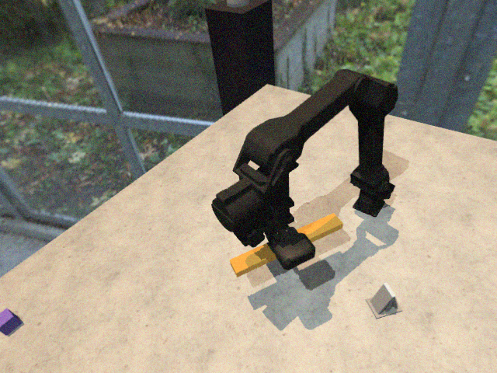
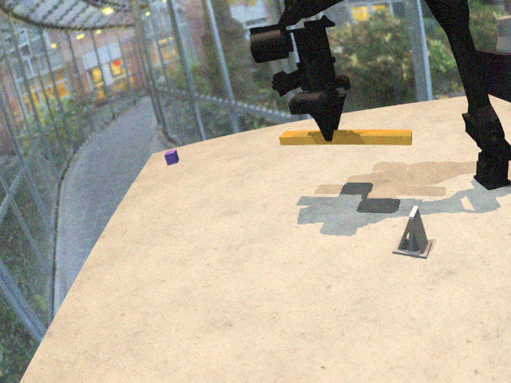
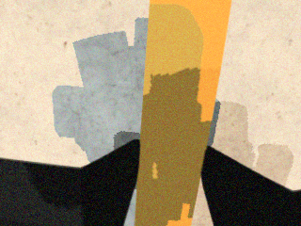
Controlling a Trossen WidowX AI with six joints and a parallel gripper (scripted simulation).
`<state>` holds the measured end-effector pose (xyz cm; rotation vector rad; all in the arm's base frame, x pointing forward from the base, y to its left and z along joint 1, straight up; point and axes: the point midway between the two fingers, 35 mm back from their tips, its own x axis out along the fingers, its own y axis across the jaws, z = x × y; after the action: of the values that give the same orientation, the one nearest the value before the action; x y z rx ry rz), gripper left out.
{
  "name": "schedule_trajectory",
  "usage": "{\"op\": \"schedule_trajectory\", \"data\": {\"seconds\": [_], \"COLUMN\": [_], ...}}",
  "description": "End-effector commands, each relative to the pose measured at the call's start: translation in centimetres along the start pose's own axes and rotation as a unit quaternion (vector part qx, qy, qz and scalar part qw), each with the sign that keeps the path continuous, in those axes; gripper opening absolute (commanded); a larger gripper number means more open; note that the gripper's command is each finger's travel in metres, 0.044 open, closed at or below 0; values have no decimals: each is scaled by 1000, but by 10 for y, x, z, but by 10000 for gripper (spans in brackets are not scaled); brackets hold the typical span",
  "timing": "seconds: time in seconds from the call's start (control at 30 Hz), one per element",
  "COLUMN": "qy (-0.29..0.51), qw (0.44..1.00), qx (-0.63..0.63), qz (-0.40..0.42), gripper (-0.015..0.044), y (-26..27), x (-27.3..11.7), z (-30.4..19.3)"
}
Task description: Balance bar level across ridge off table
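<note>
My gripper (image 2: 328, 138) (image 3: 170, 150) is shut on the orange bar near its middle and points downward. The orange bar (image 1: 324, 226) (image 2: 383, 137) (image 3: 176, 42) is held in the air, close to level in the exterior view, with its shadow apart from it on the table. In the wrist view it runs lengthwise between both dark fingers. The grey ridge (image 1: 382, 299) (image 2: 417, 232), a narrow wedge with a light top edge on a thin square base, stands upright on the table, nearer the top and exterior views than the bar. Nothing rests on it. The ridge is not in the wrist view.
A small purple cube (image 1: 8, 322) (image 2: 172, 157) lies on the table, far from the ridge and near the table's edge. The arm's base (image 1: 371, 200) (image 2: 492, 168) stands on the table beyond the ridge. Shadows of the arm and bar fall between the bar and the ridge.
</note>
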<state>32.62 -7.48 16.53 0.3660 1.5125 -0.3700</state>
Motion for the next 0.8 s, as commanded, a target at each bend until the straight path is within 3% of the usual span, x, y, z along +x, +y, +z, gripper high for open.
{"op": "schedule_trajectory", "data": {"seconds": [0.0,0.77], "qy": [-3,0], "qw": [1000,999], "qx": [8,48], "qz": [3,7], "gripper": [0,0], "y": [15,90], "x": [-2,-3], "z": [-7,-57]}}
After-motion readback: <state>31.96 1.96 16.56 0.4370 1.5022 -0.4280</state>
